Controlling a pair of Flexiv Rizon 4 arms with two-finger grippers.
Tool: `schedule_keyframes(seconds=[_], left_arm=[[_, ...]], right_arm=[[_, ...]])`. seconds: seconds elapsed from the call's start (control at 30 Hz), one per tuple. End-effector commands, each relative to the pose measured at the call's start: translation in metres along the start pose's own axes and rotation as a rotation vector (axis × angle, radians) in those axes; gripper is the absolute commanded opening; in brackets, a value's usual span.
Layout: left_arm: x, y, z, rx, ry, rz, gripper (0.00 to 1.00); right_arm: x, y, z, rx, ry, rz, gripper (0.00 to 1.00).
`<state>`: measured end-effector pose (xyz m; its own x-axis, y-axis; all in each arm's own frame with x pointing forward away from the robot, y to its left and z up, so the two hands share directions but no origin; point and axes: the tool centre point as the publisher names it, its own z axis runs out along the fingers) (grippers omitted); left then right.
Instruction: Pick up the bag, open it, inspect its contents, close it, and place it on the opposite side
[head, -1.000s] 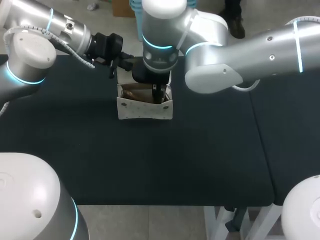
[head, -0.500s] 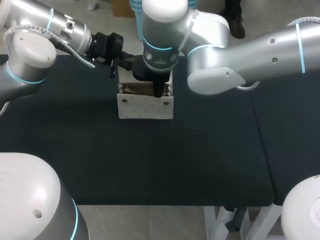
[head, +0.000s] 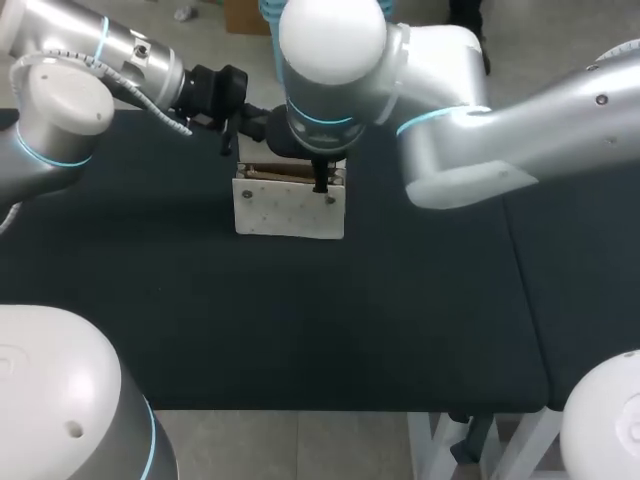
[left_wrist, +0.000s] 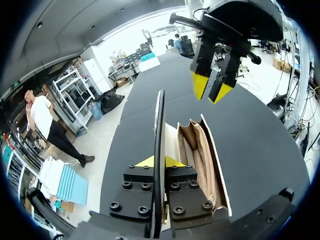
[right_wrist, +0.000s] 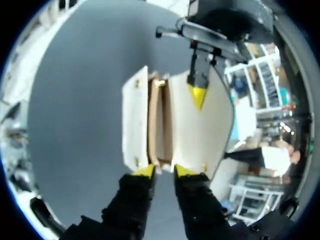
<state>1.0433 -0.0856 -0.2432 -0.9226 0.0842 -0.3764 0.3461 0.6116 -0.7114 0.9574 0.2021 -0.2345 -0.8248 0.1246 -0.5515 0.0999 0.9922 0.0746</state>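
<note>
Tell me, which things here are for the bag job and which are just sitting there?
For the job:
white bag
left gripper, pinching the bag's flap
right gripper, open by the bag's end

Just there:
black table underneath

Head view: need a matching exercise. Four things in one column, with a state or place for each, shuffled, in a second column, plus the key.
Things:
1. white spotted rectangular bag
2. left jaws
3. right jaws
4. black tabletop

States or places:
A. open, over one end of the bag
B. shut on the raised flap
C. upright, top open
D. underneath the bag

Pairs: 1-C, 2-B, 3-A, 4-D
</note>
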Motion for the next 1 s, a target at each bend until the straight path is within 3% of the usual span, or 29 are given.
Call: schedule_keyframes(seconds=[0.03,0.3,0.77,1.0], left_arm=[[-0.014,0.015,0.016,-0.001,0.008,-0.009,0.00],[-0.017,0.023,0.020,-0.016,0.009,0.008,0.00],[0.010,0.019,0.023,-0.061,0.021,0.072,0.00],[0.025,0.034,0.032,-0.061,-0.007,0.089,0.00]], right_arm=[[0.008,-0.008,-0.011,-0.010,-0.051,0.002,0.02],[0.011,-0.010,-0.016,-0.009,-0.064,0.001,0.00],[0.016,-0.007,-0.020,-0.013,-0.079,-0.020,0.00],[0.025,-0.002,-0.014,-0.024,-0.083,-0.049,0.00]])
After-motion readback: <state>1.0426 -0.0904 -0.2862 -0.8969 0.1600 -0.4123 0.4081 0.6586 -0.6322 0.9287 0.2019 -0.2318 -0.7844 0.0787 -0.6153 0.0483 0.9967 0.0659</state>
